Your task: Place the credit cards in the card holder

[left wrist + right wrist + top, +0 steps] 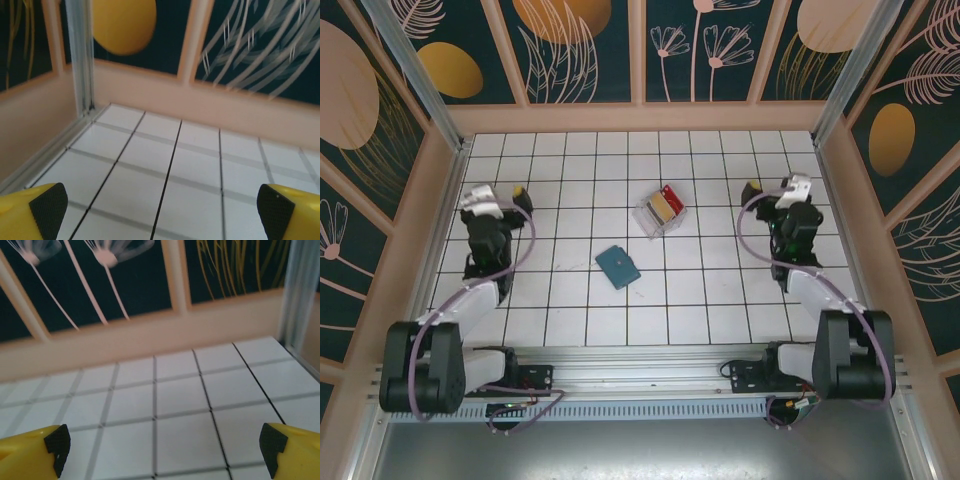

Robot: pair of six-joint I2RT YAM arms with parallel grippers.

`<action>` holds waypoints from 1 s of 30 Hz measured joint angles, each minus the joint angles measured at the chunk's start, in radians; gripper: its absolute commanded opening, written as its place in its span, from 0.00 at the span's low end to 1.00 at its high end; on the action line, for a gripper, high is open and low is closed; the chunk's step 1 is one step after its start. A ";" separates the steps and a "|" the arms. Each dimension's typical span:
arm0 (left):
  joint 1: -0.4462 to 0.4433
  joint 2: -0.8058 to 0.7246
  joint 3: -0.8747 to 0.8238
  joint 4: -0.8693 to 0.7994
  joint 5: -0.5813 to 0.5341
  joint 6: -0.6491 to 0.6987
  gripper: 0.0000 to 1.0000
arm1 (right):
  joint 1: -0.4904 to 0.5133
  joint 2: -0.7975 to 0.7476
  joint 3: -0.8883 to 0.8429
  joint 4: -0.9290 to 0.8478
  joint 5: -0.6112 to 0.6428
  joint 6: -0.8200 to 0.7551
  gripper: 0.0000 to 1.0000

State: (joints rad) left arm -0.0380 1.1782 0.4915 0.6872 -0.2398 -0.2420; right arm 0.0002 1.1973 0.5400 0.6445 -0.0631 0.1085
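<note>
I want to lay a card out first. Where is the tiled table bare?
Bare tiles lie between the card holder and the near edge, and along the far wall beyond the clear tray. Crowded: the middle, where tray and holder sit close.

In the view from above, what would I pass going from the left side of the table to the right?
left gripper → card holder → clear tray holding the credit cards → right gripper
</note>
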 measured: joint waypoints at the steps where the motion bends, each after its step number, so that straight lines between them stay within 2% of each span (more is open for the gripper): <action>1: 0.000 -0.021 0.037 -0.048 0.000 -0.035 0.99 | 0.000 -0.015 0.040 -0.050 -0.018 0.025 0.99; 4: 0.001 -0.055 0.088 -0.167 0.042 -0.128 0.99 | -0.001 -0.012 0.139 -0.193 -0.114 0.093 0.99; 8: 0.001 -0.040 0.092 -0.341 0.177 -0.240 0.99 | 0.043 0.021 0.182 -0.354 -0.230 0.172 0.99; 12: 0.000 0.020 0.106 -0.523 0.317 -0.325 0.99 | 0.231 0.063 0.227 -0.525 -0.248 0.189 0.96; 16: -0.040 0.071 0.109 -0.672 0.420 -0.383 0.99 | 0.447 0.159 0.322 -0.659 -0.250 0.179 0.80; 20: -0.169 0.080 0.124 -0.795 0.422 -0.413 0.99 | 0.621 0.245 0.355 -0.716 -0.188 0.178 0.80; 22: -0.233 0.083 0.134 -0.829 0.419 -0.433 0.97 | 0.698 0.296 0.362 -0.745 -0.159 0.178 0.76; 27: -0.329 0.135 0.176 -0.873 0.381 -0.464 0.95 | 0.785 0.446 0.446 -0.811 -0.105 0.177 0.73; 30: -0.351 0.171 0.186 -0.873 0.357 -0.476 0.95 | 0.834 0.521 0.525 -0.846 -0.067 0.166 0.70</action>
State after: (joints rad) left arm -0.3893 1.3491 0.6773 -0.1856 0.1173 -0.7181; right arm 0.8341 1.7180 1.0645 -0.2012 -0.1299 0.2749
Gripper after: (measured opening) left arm 0.953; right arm 0.706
